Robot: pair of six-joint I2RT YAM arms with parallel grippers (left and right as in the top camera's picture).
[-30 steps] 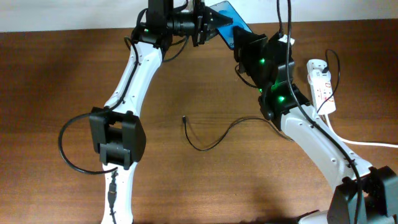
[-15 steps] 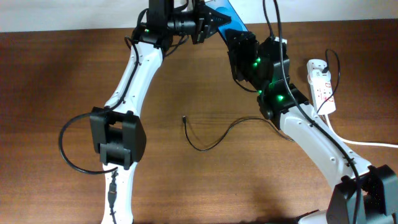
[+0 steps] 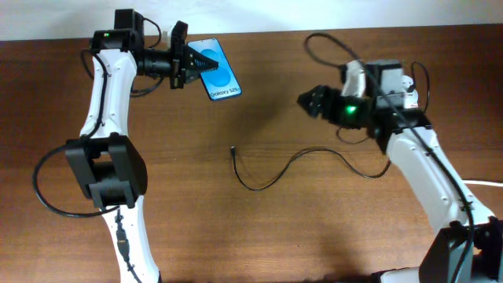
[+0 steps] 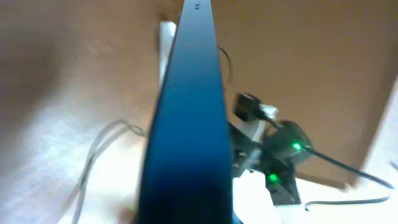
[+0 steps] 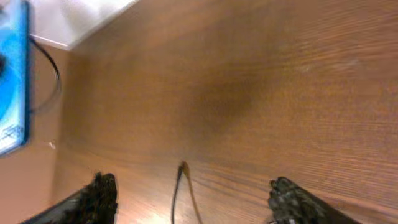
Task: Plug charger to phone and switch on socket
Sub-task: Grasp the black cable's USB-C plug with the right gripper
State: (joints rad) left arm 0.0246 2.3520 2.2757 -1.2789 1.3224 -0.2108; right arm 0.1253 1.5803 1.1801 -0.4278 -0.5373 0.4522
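1. The left gripper (image 3: 185,66) sits at the upper left of the overhead view, closed on the middle of the phone's long side. The screen faces up and the word "Galaxy" is at the lower end.
2. In the left wrist view the phone (image 4: 186,124) runs edge-on straight out from the fingers. I would guess it is held this way so the lower end, probably where the port is, points toward the other arm.
3. The phone is held well above the table.
4. The right gripper (image 3: 309,101) hangs at the upper right and points left toward the phone, well apart from it. Its fingertips (image 5: 102,196) are spread wide with nothing between them.
5. The charger (image 3: 256,189) lies loose across the middle of the table. Its plug tip (image 3: 233,149) is below the phone and apart from both grippers.
6. The right wrist view looks down on the plug tip (image 5: 181,167), which suggests this arm is lined up to fetch it.
7. I cannot see the socket plainly. The right arm covers much of the upper right of the overhead view.
8. Nothing is plugged in yet, and picking up the plug tip looks like the next step.
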